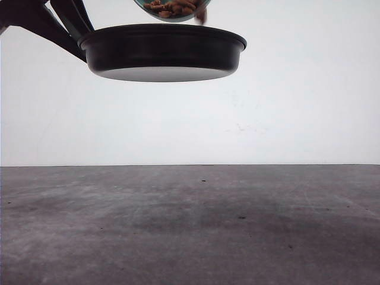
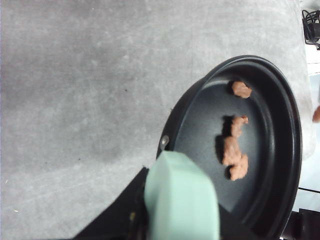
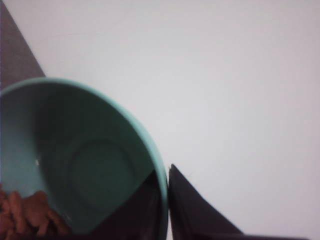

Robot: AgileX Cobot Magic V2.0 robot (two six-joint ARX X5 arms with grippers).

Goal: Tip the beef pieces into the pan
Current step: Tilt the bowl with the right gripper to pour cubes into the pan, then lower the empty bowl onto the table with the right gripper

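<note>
Fingers (image 3: 165, 210) pinching teal bowl (image 3: 75, 165) rim

The left arm (image 1: 35, 21) reaches in from the upper left, raised high above the table, its gripper (image 2: 165, 220) clamped on the pan's mint-green handle (image 2: 181, 200). The right gripper (image 3: 167, 210), raised too, pinches the tilted teal bowl's rim (image 3: 162, 185) between its dark fingers (image 3: 195, 210).

Pan (image 1: 163, 52) held aloft above table (image 1: 190, 225). Bowl (image 1: 172, 9) just above pan, tipped toward it, beef pieces (image 1: 173, 7) at its rim. Several pieces (image 2: 235, 145) already inside pan, handle (image 2: 181, 197) at pan's left.
</note>
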